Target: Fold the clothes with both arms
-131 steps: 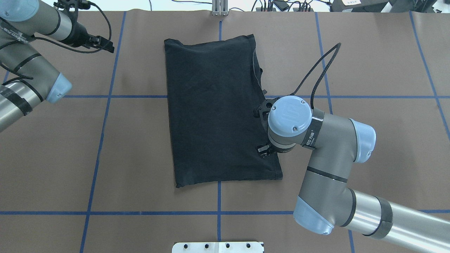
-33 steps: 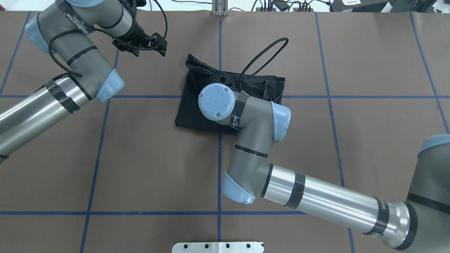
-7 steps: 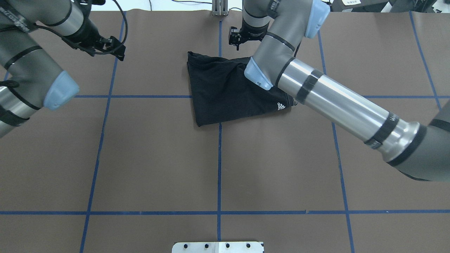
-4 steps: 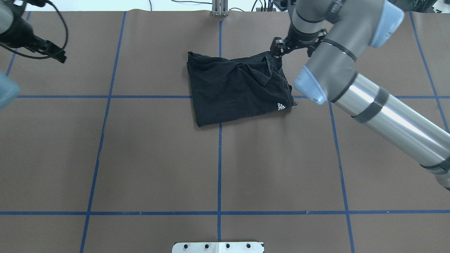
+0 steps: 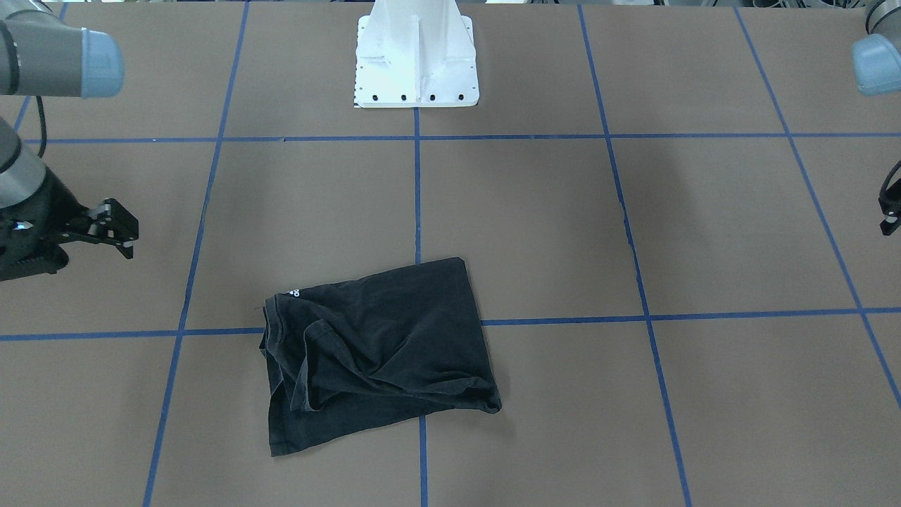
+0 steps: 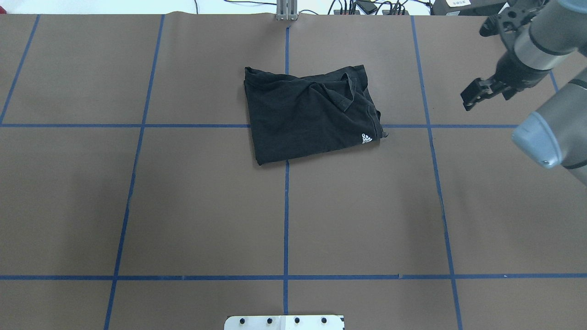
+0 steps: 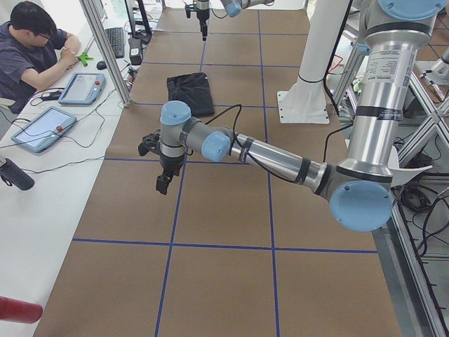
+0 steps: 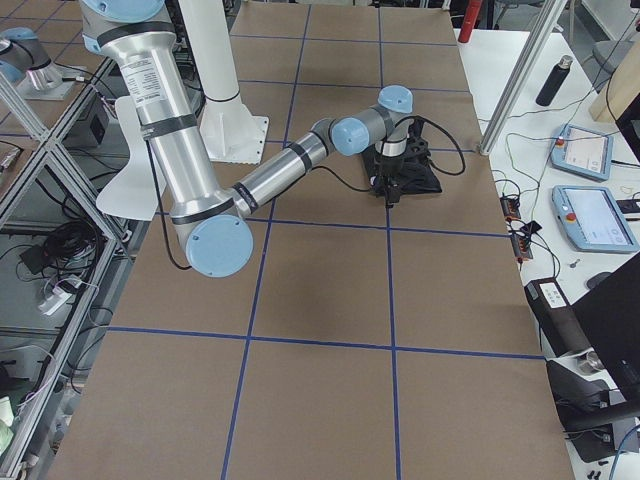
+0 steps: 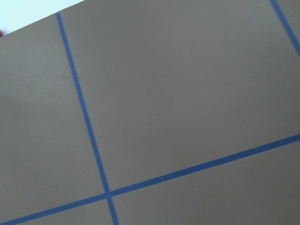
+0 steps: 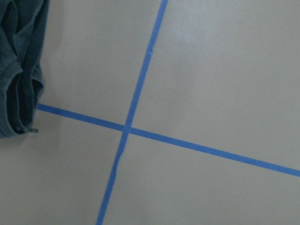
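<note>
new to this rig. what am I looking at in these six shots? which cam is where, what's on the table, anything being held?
Two jointed robot arms stand on separate mounts, and each ends in a two-finger gripper. Two cameras look down on the table, one from behind the robot and one facing it. Two more look along the table from its ends, and one sits on each wrist.

On the brown, blue-taped surface lies one thing: a black T-shirt, roughly folded and wrinkled. Neither gripper touches it. The right gripper hangs open, off to the shirt's side. The left gripper hovers over bare table away from the shirt; it is open. The left wrist camera sees only table, and the right one catches the shirt's edge.
</note>
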Controlling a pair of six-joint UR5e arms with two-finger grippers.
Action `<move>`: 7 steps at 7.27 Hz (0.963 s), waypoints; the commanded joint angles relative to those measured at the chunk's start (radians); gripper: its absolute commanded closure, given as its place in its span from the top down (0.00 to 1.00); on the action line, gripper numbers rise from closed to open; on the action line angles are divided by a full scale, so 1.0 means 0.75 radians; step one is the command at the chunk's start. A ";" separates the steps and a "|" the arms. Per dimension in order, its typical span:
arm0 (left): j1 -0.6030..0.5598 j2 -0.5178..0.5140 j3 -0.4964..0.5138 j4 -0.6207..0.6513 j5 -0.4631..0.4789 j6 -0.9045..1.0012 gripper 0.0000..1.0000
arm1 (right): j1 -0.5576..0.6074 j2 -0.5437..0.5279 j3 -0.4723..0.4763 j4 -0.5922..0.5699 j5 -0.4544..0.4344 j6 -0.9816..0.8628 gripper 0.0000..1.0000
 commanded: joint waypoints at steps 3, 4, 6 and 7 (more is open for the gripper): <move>-0.212 0.256 -0.044 0.033 -0.073 0.265 1.00 | 0.273 -0.380 0.051 0.002 0.178 -0.470 1.00; -0.241 0.304 -0.036 0.042 -0.152 0.439 1.00 | 0.327 -0.452 0.051 0.002 0.205 -0.562 1.00; -0.237 0.302 -0.050 0.149 -0.190 0.459 1.00 | 0.439 -0.572 0.045 0.002 0.208 -0.640 1.00; -0.237 0.302 -0.056 0.154 -0.192 0.459 1.00 | 0.460 -0.616 0.049 0.002 0.212 -0.638 1.00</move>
